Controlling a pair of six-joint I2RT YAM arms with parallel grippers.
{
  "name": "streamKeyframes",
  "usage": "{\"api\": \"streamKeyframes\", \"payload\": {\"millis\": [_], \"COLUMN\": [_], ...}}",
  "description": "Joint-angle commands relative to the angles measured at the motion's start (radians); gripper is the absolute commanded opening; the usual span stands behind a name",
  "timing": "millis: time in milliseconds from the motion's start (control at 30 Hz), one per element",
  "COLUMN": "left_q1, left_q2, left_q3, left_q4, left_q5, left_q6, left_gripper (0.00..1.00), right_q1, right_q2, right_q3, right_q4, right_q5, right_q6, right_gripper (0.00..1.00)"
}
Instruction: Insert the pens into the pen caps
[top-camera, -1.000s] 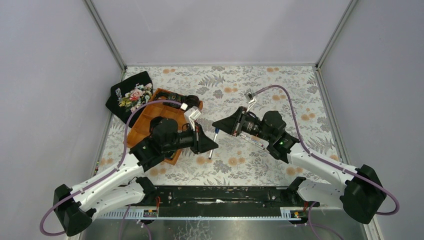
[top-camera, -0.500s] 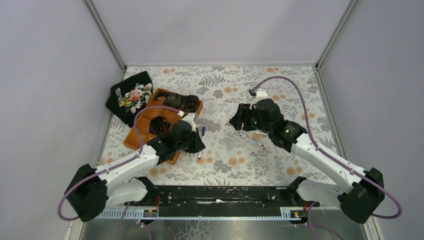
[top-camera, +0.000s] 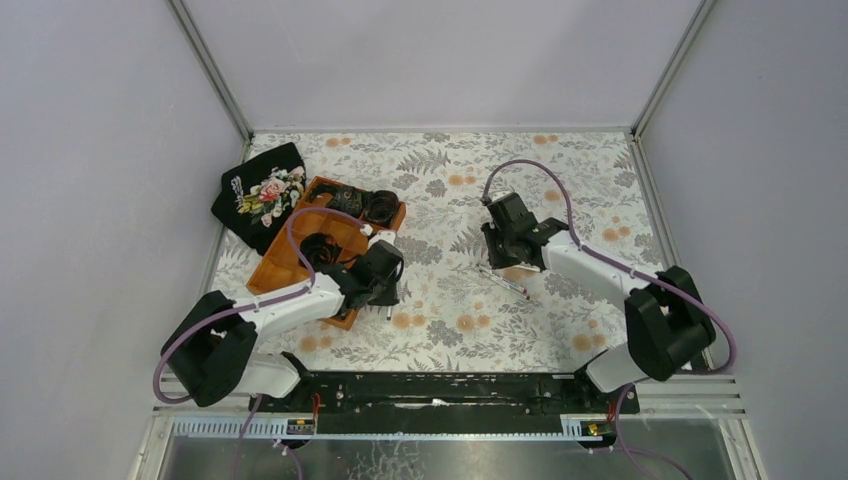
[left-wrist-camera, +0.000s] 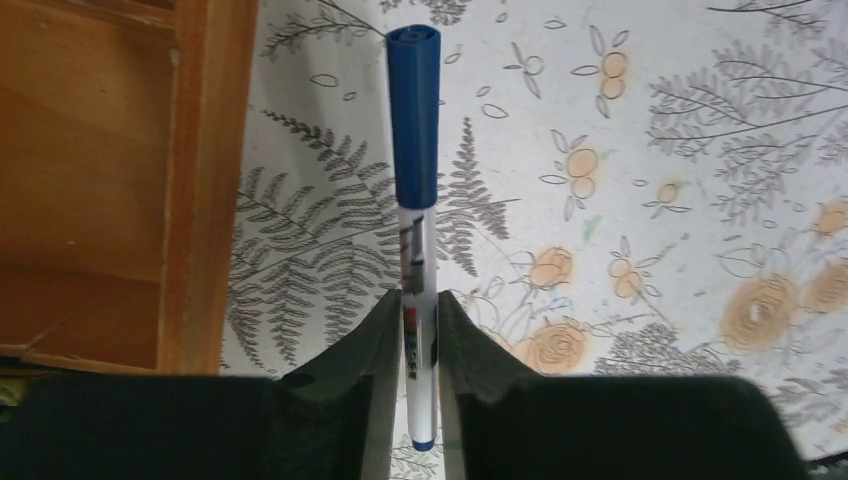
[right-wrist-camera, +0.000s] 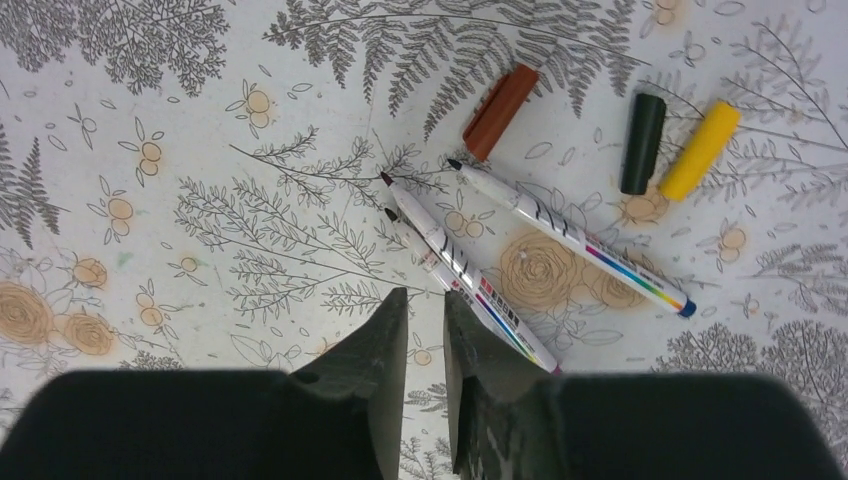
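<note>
My left gripper (left-wrist-camera: 418, 296) is shut on a white pen (left-wrist-camera: 416, 250) that carries the blue cap (left-wrist-camera: 415, 110) on its far end. It holds the pen low over the floral cloth beside the wooden tray. In the top view it (top-camera: 390, 290) is left of centre. My right gripper (right-wrist-camera: 425, 296) is empty, its jaws a narrow gap apart, and it hovers just left of three uncapped pens (right-wrist-camera: 470, 275) lying on the cloth. Beyond the pens lie a red cap (right-wrist-camera: 500, 97), a black cap (right-wrist-camera: 642, 143) and a yellow cap (right-wrist-camera: 699, 150). In the top view the right gripper (top-camera: 497, 255) is right of centre.
A wooden tray (top-camera: 285, 262) with dark items in it lies at the left, its edge showing in the left wrist view (left-wrist-camera: 205, 180). A black floral pouch (top-camera: 262, 190) lies behind it. Grey walls enclose the table on three sides.
The two grippers were together at the centre and have drawn apart. The left one has pulled back toward the tray with the blue-capped pen. The right one has moved right, over the loose pens.
</note>
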Motion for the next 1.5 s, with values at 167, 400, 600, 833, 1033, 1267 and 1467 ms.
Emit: {"api": "streamKeyframes", "payload": {"millis": [167,400,600,833,1033,1267,1467], "left_q1": [-0.002,-0.001,-0.001,-0.001,-0.002,-0.001,-0.001], "left_q2": [-0.019,-0.174,-0.297,-0.354,-0.341,-0.338,-0.346], "left_q3": [0.055,0.059,0.042,0.030,0.041,0.059,0.061], "left_q4": [-0.056,-0.038,-0.038,-0.036,-0.042,-0.042,-0.042], "left_q5": [-0.125,-0.153,-0.175,-0.158,-0.143,-0.142,-0.140], "left_q6": [-0.013,-0.023,-0.060,-0.084,-0.075,-0.069,-0.070], "left_gripper": [0.57,0.83,0.89,0.90,0.90,0.90,0.91], "right_q1": [-0.003,-0.003,-0.003,-0.003,-0.003,-0.001,0.033], "right_q2": [0.124,0.166,0.193,0.217,0.240,0.249,0.248], "right_q3": [0.074,0.067,0.049,0.034,0.031,0.018,-0.005], "right_q4": [0.009,0.011,0.010,0.021,0.026,0.020,-0.006], "right_q5": [-0.100,-0.070,-0.044,-0.033,-0.010,-0.033,-0.030], "right_q6": [-0.083,-0.102,-0.118,-0.127,-0.133,-0.158,-0.131], "right_gripper": [0.23,0.23,0.25,0.25,0.27,0.27,0.26]}}
